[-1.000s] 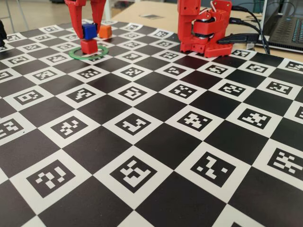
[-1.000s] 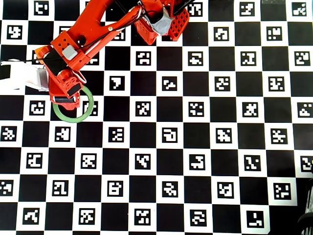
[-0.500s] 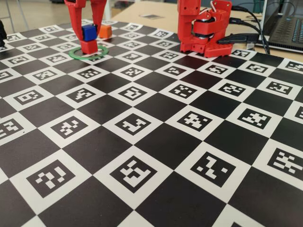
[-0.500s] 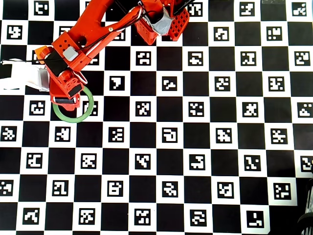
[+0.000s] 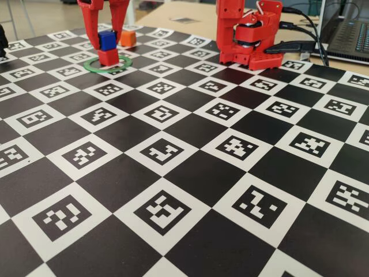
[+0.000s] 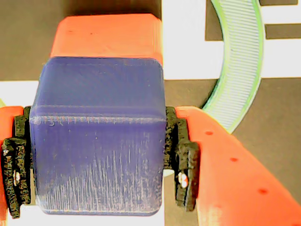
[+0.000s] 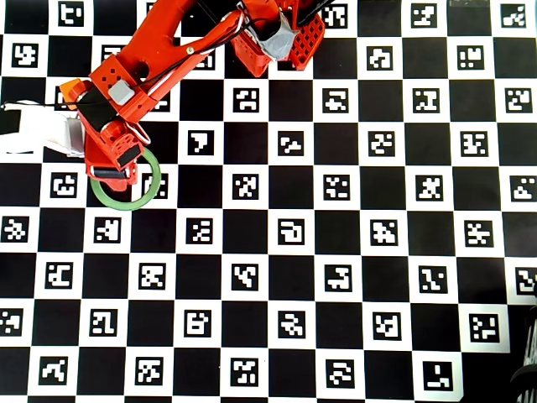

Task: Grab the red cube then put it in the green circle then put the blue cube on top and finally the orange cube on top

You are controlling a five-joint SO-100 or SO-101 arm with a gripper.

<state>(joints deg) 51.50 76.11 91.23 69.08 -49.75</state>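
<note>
The arm (image 7: pixel 159 50) is made of bright red printed plastic throughout — links, base (image 5: pixel 248 34) and gripper (image 6: pixel 99 155) alike. Black cables are routed along the upper links in the overhead view, and grey-white motor faces are exposed at the joints. The fingers (image 6: pixel 235 160) are lined with black ridged pads (image 6: pixel 184 165) — small holes are dotted along the red plastic.

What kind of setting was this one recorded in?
Probably a lab or workshop bench: the table is covered in a checkerboard of printed fiducial markers, a laptop with cables sits at the back, and a small red arm stacks cubes.
</note>
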